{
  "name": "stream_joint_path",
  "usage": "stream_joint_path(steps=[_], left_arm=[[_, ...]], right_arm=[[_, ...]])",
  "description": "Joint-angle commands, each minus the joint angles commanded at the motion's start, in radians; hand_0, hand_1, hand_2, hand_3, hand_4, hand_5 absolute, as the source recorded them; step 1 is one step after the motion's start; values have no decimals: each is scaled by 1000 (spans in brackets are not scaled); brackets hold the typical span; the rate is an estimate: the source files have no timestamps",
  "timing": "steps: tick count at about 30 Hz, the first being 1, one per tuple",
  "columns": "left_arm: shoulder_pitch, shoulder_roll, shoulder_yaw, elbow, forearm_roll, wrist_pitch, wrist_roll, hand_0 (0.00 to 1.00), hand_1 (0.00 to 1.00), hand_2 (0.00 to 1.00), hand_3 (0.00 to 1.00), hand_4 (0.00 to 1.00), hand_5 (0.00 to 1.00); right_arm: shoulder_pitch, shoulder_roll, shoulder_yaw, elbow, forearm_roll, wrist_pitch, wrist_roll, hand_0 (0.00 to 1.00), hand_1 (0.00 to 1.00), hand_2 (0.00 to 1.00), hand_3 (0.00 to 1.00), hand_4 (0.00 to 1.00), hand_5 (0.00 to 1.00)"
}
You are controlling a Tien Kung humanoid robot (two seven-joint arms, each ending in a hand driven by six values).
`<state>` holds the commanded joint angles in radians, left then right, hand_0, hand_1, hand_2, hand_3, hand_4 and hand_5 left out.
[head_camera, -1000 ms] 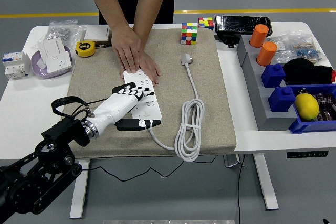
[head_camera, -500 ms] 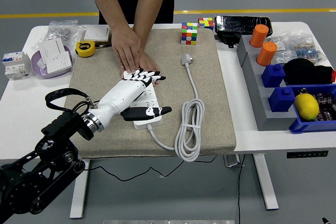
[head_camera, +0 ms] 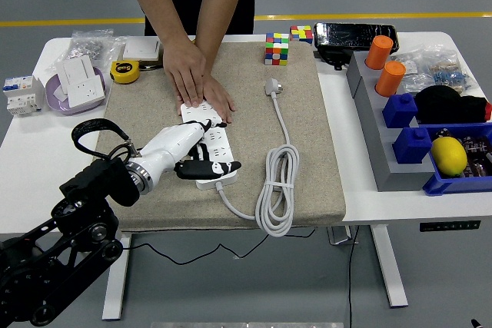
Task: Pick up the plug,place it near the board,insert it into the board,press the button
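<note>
- Since the earlier frames, the left hand has been drawn back toward the near end of the power strip, and its fingers, stretched out flat along the strip half a second ago, are now curled down onto it.
- The hand is seen bent over the strip's near end with nothing gripped; the thumb is stuck out to the right over the strip's edge. A press on the switch is judged to be in hand, though the button itself is hidden beneath the fingers.
- The strip is pinned at its far end by a person's hands, laid one over the other, evidently so that it is not pushed along the mat while being pressed.
- The strip's own plug is left lying on the mat, well apart from the strip, its white cord coiled nearby; it is not the one to be inserted.
- The right arm is not seen.
- The surface is crowded at both sides, so the mat is kept as the working area.
</note>
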<state>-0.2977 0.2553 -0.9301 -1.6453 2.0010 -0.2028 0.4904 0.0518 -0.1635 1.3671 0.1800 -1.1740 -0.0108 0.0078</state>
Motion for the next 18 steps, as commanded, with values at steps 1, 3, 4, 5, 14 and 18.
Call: stream_joint_path(steps=[1, 3, 4, 5, 14, 18], left_arm=[[-1, 1, -1, -1, 7, -28, 18, 159, 58, 147, 896, 588, 236], [-2, 4, 0, 1, 25, -87, 39, 159, 58, 147, 896, 588, 236], [-3, 4, 1, 2, 32, -112, 44, 159, 58, 147, 896, 588, 236], [-3, 4, 3, 5, 38, -129, 45, 159, 58, 147, 896, 588, 236], [-7, -4, 29, 61, 66, -123, -16, 155, 59, 146, 866, 444, 165], [-9, -4, 43, 83, 73, -126, -28, 156, 58, 147, 852, 420, 118]], right_arm=[[0, 0, -1, 0, 0, 0, 0, 876, 808, 791, 848, 998, 998], [1, -1, -2, 0, 0, 0, 1, 876, 808, 791, 848, 998, 998], [1, -1, -3, 0, 1, 1, 1, 876, 808, 791, 848, 998, 998], [0, -2, -4, 0, 1, 1, 0, 876, 808, 791, 848, 998, 998], [-3, -3, -5, 0, -1, 1, -1, 877, 806, 787, 845, 998, 998], [-1, -3, -6, 0, -2, 2, 0, 875, 805, 786, 842, 998, 998]])
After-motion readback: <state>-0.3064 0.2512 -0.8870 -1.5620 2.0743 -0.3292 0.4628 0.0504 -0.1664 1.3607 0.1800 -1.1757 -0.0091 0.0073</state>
